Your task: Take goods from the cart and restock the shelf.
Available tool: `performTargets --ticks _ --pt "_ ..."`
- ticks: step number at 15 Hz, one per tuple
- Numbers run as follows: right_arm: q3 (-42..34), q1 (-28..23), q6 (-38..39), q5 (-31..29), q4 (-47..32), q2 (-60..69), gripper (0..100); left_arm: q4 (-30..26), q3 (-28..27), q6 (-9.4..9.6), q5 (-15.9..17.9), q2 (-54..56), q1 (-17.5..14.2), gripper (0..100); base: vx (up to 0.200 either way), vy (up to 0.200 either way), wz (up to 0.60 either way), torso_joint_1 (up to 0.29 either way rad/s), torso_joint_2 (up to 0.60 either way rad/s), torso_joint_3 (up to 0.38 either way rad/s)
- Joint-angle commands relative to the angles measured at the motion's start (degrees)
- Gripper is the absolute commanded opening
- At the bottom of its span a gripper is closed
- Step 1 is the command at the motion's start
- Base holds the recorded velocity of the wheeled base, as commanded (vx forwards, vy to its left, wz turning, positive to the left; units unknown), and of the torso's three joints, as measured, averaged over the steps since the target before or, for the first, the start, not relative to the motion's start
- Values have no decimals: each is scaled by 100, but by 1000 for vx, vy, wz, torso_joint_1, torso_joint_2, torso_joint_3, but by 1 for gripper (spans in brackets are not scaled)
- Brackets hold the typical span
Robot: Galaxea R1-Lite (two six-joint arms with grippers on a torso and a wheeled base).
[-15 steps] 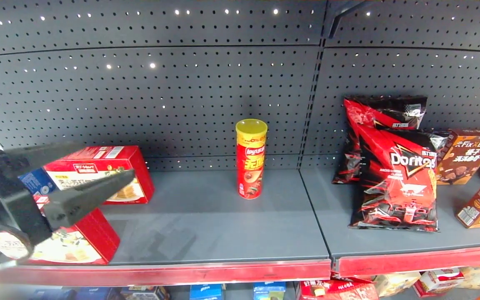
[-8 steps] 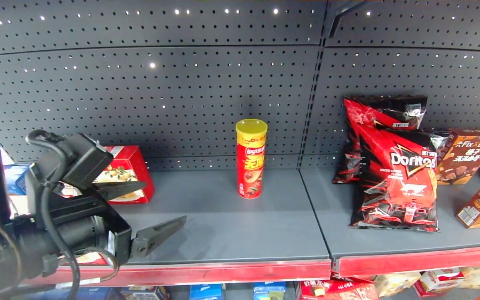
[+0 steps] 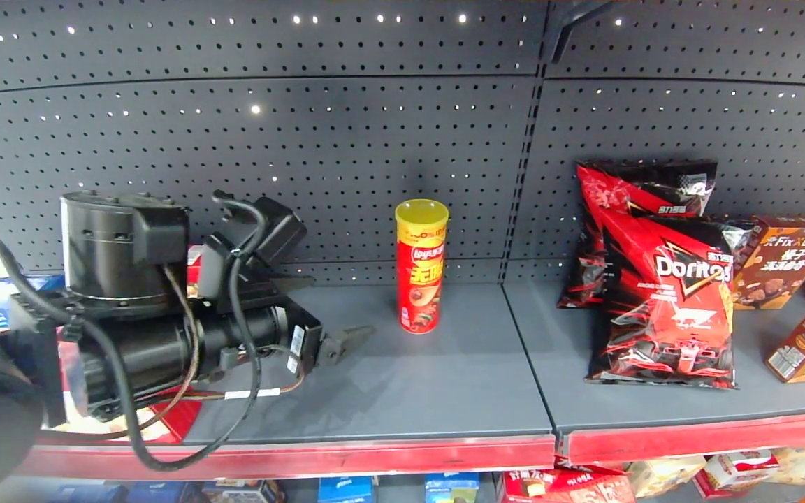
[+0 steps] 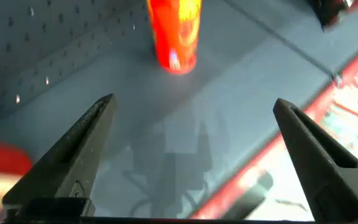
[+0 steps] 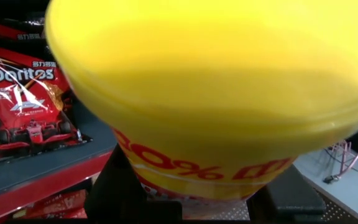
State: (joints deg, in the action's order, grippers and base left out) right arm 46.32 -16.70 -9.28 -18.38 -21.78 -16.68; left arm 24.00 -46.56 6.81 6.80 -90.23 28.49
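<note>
item: chip can (image 5: 210, 93), yellow lid, pinched between the jaws of the right gripper (image 5: 207, 202), out front of the shelf (image 3: 388, 391).
second can (image 3: 421, 265): upright near the back panel.
left gripper (image 3: 339, 306): jaws spread, empty, just short of the second can.
step, judged: reaching for the second can; next, close the left jaws on it.

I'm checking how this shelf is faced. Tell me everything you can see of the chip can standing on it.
The chip can is a tall, slim cylinder with a red printed body that looks like coated card and a yellow, plastic-looking lid, shut. It stands upright on the grey shelf, near the pegboard back, alone and touching nothing else. The open left gripper points at it from the left, apart from it.
</note>
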Motion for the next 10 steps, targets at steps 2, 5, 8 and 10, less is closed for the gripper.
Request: performTargets --ticks 2,5,8,10 --pt "-1 0 -92 1 -1 -64 0 289 -424 -13 14 -899 8 100 0 0 0 0 0 0" --pt "8 0 -180 10 -1 -64 0 289 -882 -31 14 -1286 -36 100 0 0 0 0 0 0" --pt "26 9 -399 10 -1 -55 0 456 -1426 -260 14 -1787 69 100 0 0 0 0 0 0" --pt "52 0 -470 10 -1 -64 0 482 -1743 -400 -3 -2016 131 100 0 0 0 0 0 0"
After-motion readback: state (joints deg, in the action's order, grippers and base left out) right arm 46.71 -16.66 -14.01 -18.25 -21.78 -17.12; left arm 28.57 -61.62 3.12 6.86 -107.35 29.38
